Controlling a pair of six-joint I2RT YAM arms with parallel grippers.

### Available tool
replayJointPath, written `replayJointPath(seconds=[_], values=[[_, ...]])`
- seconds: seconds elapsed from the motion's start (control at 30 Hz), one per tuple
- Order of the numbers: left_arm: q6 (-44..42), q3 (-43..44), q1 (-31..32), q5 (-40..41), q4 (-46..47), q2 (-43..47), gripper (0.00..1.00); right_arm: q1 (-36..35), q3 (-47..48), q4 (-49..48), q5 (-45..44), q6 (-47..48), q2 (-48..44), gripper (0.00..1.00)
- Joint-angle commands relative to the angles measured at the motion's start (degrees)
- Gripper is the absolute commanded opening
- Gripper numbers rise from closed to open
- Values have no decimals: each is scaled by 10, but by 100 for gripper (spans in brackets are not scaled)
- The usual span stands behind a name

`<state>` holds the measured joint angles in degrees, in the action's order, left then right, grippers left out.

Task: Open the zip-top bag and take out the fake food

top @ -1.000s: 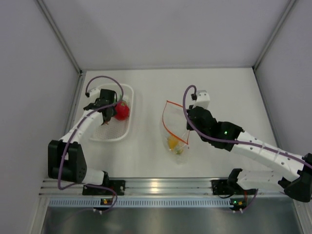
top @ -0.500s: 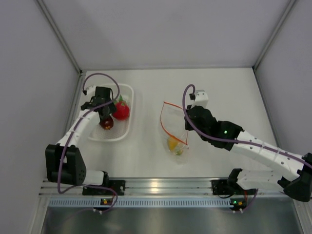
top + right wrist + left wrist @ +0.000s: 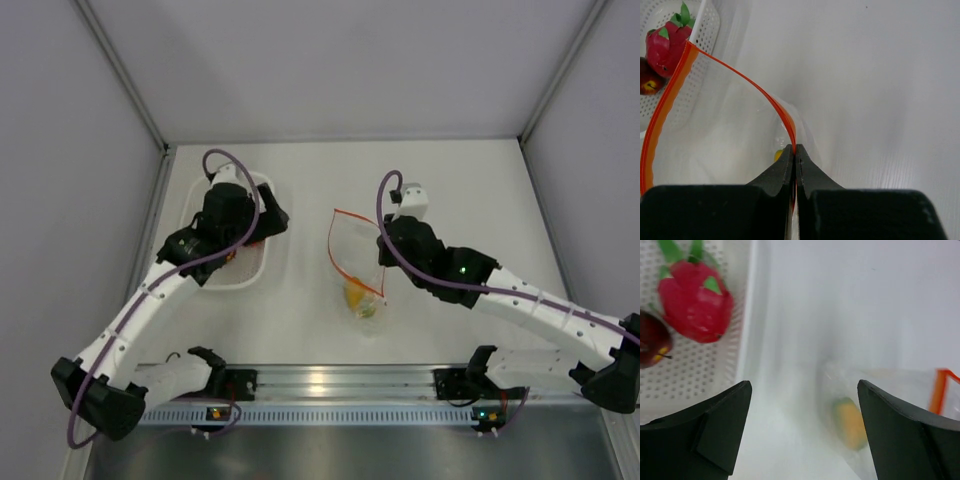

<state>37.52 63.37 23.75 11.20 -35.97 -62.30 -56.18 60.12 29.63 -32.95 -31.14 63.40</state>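
- The zip-top bag [image 3: 355,255] lies on the white table [image 3: 470,190], between the white perforated basket [image 3: 235,275] and the right arm. It is thin, clear, crinkly film.
- Its thin orange-red zip strip [image 3: 665,110] curves in a wide loop in the right wrist view, so the mouth stands open.
- The right gripper [image 3: 794,152] has its two black fingers pressed together on that strip, with the rim of the bag pinched between them.
- The yellow-orange oval fruit [image 3: 851,422] is smooth and sits inside the bag, blurred by the plastic. The right wrist view shows only a sliver of it beside the fingertips.
- The left gripper [image 3: 804,385] is spread wide and holds nothing. It hangs over the table just past the basket's right rim.
- The red fruit with green leaves [image 3: 695,302] has a bumpy skin and lies on the basket's dotted floor.
- The glossy dark maroon roundish fruit [image 3: 651,345] lies just beside the red one, cut off by the frame edge.
- From overhead the left arm covers much of the basket. The two wrist views show both fruits in it plainly.
- Only the right wrist view shows the pinch on the strip.
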Motion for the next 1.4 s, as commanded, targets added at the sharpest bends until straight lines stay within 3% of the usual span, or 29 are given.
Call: replayJointPath(seconds=[0.0,0.1,0.27,0.37,0.53,0.7,1.13,1.37], values=[[35,48,110,-13,24,23,91,-2,33,0,4,-16,0,0],[47,75,194,-10,54,15,81,-2,32,0,10,-30,-2,0],[55,113,276,6,85,-35,48,-7,15,-4,12,-51,-18,0],[59,128,303,-5,113,-69,35,-9,7,-4,14,-59,-24,0],[73,129,332,-12,172,-125,24,-11,-5,-5,22,-73,-41,0],[82,107,338,-2,231,-160,0,-15,-22,-16,40,-93,-65,0],[78,-59,346,5,418,-164,0,-17,-40,-7,34,-111,-100,0],[-11,-85,356,-97,512,-213,0,-11,-28,3,35,-94,-102,0]])
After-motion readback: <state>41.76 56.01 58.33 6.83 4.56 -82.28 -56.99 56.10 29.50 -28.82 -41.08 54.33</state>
